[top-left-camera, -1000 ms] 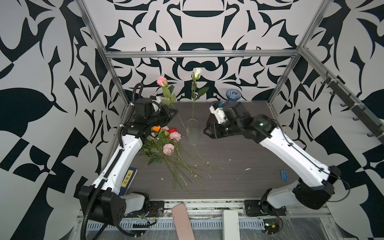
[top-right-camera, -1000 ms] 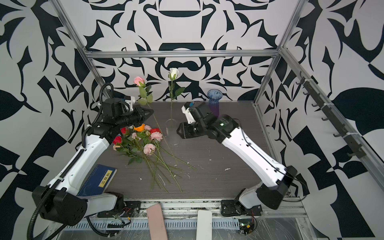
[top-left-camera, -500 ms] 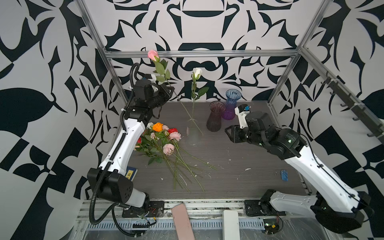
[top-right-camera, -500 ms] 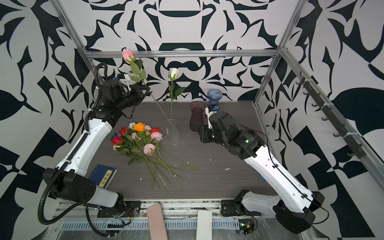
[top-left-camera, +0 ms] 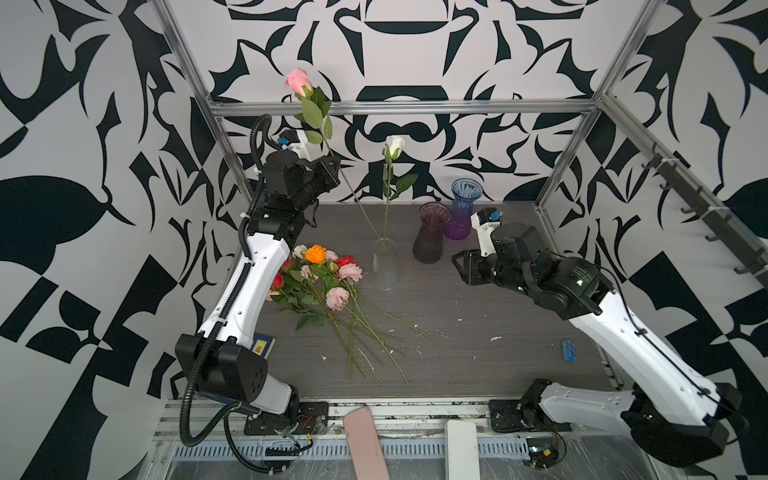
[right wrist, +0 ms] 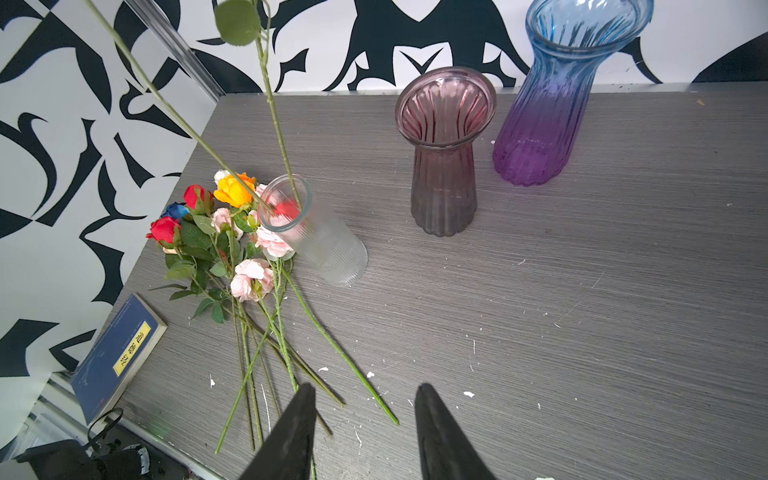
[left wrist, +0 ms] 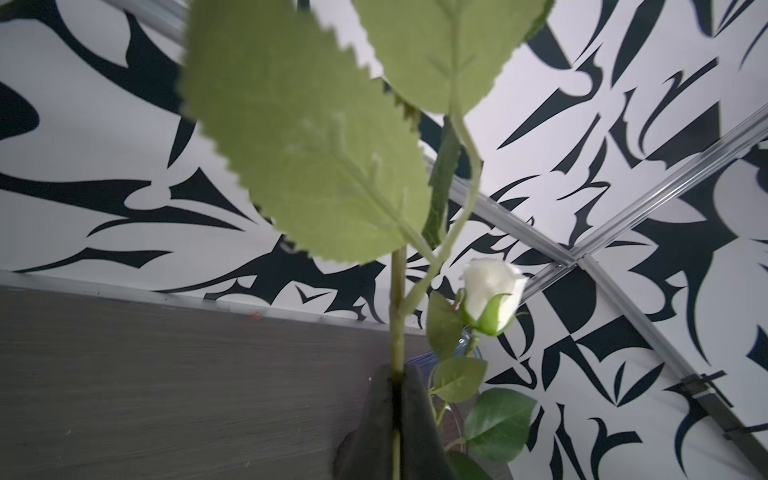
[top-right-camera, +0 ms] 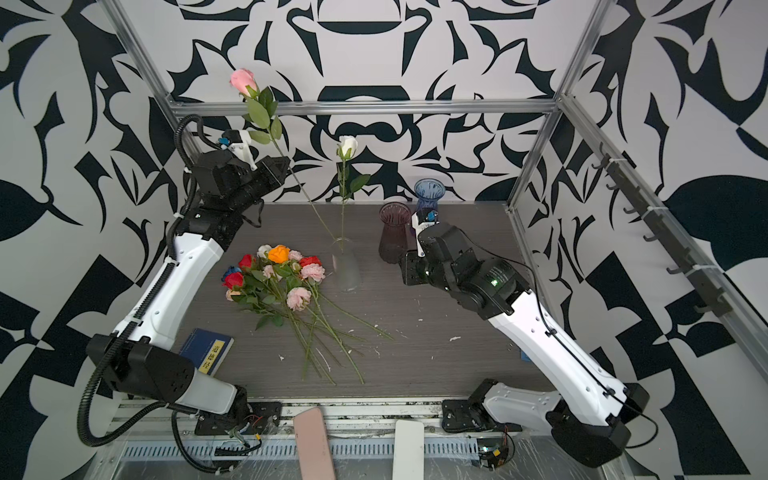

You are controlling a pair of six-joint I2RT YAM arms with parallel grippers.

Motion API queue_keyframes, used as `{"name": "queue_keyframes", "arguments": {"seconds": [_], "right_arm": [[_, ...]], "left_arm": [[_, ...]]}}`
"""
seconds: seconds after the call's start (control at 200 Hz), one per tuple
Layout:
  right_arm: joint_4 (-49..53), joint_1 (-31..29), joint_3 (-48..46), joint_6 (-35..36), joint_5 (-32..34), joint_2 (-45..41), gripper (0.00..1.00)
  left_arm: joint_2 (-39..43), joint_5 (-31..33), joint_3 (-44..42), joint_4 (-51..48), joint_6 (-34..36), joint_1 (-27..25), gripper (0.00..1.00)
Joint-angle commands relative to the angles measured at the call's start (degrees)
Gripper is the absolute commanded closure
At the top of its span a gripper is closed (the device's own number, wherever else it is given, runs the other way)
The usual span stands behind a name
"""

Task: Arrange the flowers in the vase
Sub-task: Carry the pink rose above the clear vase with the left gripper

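My left gripper (top-left-camera: 334, 166) (top-right-camera: 284, 164) (left wrist: 397, 374) is raised at the back left and shut on the green stem of a pink rose (top-left-camera: 297, 81) (top-right-camera: 242, 80). The stem slants down to the mouth of the clear ribbed vase (top-left-camera: 384, 266) (top-right-camera: 347, 268) (right wrist: 316, 232). A white rose (top-left-camera: 394, 145) (top-right-camera: 347, 146) (left wrist: 490, 291) stands upright in that vase. The other flowers (top-left-camera: 324, 274) (top-right-camera: 282, 274) (right wrist: 232, 232) lie in a bunch on the table left of the vase. To the vase's right my right gripper (top-left-camera: 457, 259) (top-right-camera: 405, 268) (right wrist: 361, 399) hangs open and empty above the table.
A maroon glass vase (top-left-camera: 432, 237) (top-right-camera: 392, 237) (right wrist: 442, 166) and a blue-purple vase (top-left-camera: 461, 212) (top-right-camera: 428, 193) (right wrist: 548, 104) stand at the back right. A blue book (top-left-camera: 264, 347) (top-right-camera: 208, 351) (right wrist: 116, 357) lies at the front left. Metal frame posts edge the table.
My left arm has lifted the pink rose much higher, its stem now slanting down to the vase. My right arm has drawn back to the right, uncovering the maroon vase.
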State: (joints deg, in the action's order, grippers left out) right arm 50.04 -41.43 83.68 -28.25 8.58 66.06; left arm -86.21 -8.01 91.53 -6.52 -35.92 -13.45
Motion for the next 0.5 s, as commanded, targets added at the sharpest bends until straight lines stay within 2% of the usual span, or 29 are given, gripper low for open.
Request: {"name": "queue_keyframes", "arguments": {"seconds": [0.0, 0.495], "right_arm": [[0.5, 0.1, 3.2, 1.2, -0.1, -0.2, 0.57], [2.6, 0.0, 5.9, 2.2, -1.7, 0.4, 0.57]], "left_arm": [[0.8, 1.7, -2.6, 5.2, 2.1, -0.7, 1.00], [-0.8, 2.7, -2.4, 4.9, 4.1, -4.0, 1.00]]}}
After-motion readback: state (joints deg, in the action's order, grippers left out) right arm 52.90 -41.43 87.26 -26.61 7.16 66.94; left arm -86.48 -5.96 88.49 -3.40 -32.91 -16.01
